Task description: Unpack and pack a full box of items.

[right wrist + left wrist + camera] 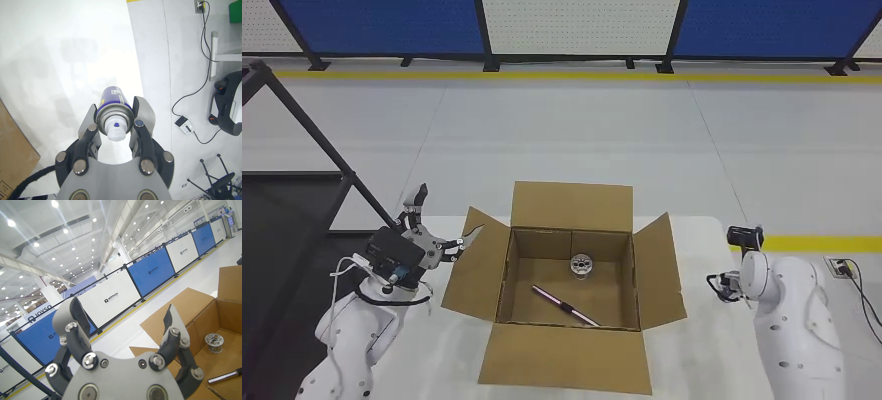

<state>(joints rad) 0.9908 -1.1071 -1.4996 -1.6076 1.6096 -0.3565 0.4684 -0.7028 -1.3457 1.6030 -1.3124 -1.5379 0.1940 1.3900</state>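
While right jaws clenched the can (113, 101) at the box's (572, 206) 3 o'clock, it probably needed setting down upright; left jaws stood released.

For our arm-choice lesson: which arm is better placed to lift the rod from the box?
Probably left: the left claw is open and empty beside the box holding the rod; the right claw is shut on a spray can.

Left gripper (450, 212): lower left of top view, fingers spread wide. Right gripper (115, 104): fingers clamped on spray can (113, 95).
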